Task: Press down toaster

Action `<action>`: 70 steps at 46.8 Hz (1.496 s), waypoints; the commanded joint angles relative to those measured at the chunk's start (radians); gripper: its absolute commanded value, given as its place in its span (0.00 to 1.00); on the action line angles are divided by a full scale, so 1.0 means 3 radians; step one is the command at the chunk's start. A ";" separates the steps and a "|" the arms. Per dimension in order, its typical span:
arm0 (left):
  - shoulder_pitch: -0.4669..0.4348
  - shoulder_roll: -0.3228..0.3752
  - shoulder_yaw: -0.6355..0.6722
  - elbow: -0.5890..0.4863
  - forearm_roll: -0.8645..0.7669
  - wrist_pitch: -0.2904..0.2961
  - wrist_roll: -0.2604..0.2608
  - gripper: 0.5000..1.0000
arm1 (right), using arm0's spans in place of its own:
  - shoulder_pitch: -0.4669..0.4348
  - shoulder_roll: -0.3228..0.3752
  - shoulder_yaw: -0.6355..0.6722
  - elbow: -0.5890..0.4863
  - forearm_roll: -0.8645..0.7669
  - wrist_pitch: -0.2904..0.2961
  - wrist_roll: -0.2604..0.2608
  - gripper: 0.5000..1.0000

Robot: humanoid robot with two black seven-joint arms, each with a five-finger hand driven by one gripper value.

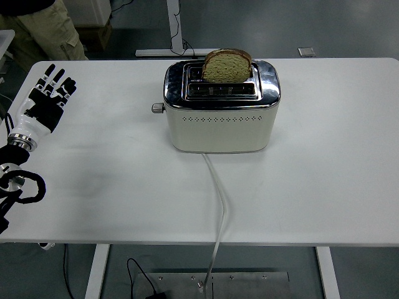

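A cream-coloured two-slot toaster with a shiny chrome top (221, 112) stands on the white rectangular table (324, 187), towards the far side and about midway across. A brown slice of bread (227, 66) sticks up out of the far slot, while the near slot shows only its dark opening. A small grey lever knob (158, 108) juts from the toaster's left end, sitting high on that side. A white power cord (218, 205) runs from the toaster's near face across the tabletop and drops over the near edge.

The robot's left hand, black-and-white with five jointed fingers (43, 99), hovers over the far-left corner of the table, palm facing down, fingers straight and spread apart, holding nothing. The lever knob lies well to the right of those fingertips (59, 78), with bare tabletop between them; hand and toaster do not touch.

A person in khaki trousers (43, 31) stands beyond the table's far-left corner.
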 commanded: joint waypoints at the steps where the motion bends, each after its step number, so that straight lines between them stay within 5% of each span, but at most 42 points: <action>1: -0.0006 0.0006 0.0005 -0.0003 0.0010 0.0002 0.0000 1.00 | 0.0000 0.0000 0.0000 0.0000 0.0000 -0.0001 0.0000 1.00; 18: -0.0256 0.0103 0.0025 -0.0141 0.0439 0.0043 0.0061 1.00 | 0.0000 0.0000 0.0000 0.0000 0.0000 -0.0001 0.0000 1.00; 25: -0.0384 0.0266 0.0143 -0.0387 0.0925 0.0038 0.0388 1.00 | 0.0000 0.0000 0.0000 0.0000 0.0000 -0.0001 0.0000 1.00; 31: -0.0522 0.0404 0.0255 -0.0561 0.1293 0.0028 0.0501 1.00 | 0.0000 0.0000 0.0000 0.0000 0.0000 0.0004 0.0000 1.00; 54: -0.1268 0.0890 0.1498 -0.0944 0.1784 -0.0095 0.0506 1.00 | 0.0000 0.0000 0.0000 0.0000 0.0000 0.0004 0.0000 1.00; 70: -0.1335 0.0982 0.1570 -0.0985 0.2582 -0.0386 0.0506 1.00 | 0.0000 0.0000 0.0000 0.0000 0.0000 -0.0001 0.0000 1.00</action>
